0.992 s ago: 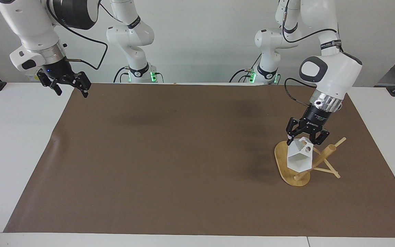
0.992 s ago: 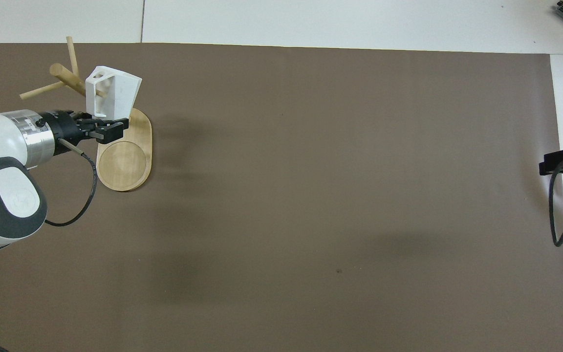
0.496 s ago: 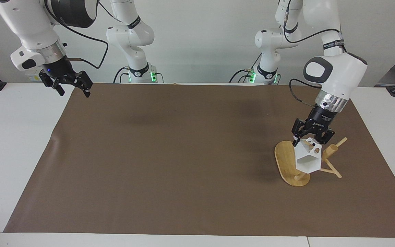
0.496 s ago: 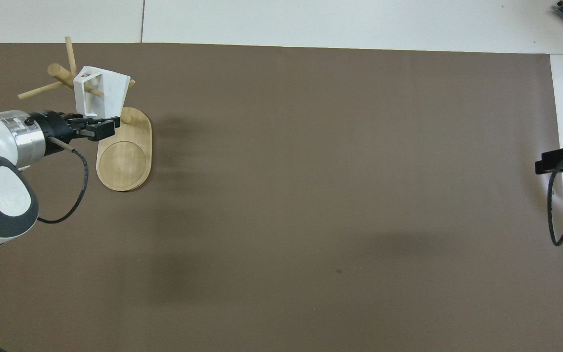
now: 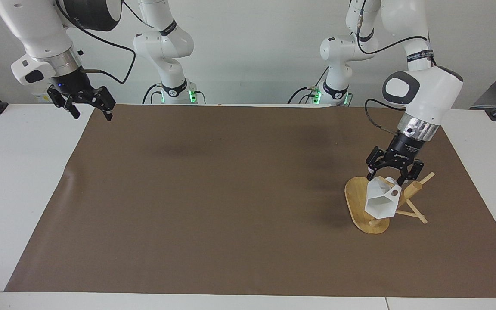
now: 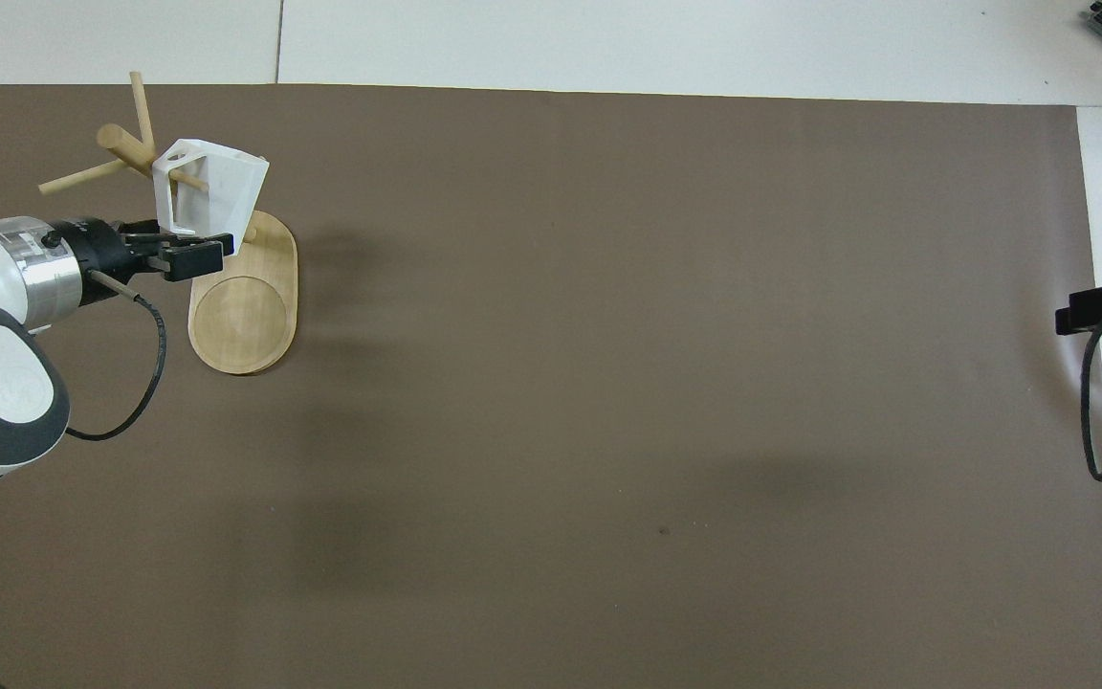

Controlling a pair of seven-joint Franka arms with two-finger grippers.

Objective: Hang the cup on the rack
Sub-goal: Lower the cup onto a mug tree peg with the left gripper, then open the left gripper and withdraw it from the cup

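One peg of rack (image 5: 354,199) carried cup (image 5: 380,203) through handle hole, at left arm's end of tabletop (image 5: 24,193). Left hand (image 5: 393,174) stood open, gripping nothing, cup directly below fingertips. Retreat probably upward. Right hand (image 5: 85,106) open, empty, waited well apart.

The mat (image 5: 230,193) lies open from the right arm's end to the rack (image 5: 366,211), the only obstacle, near the left arm's end. A cup (image 5: 381,202) hangs on its peg, the left gripper (image 5: 393,174) just above.
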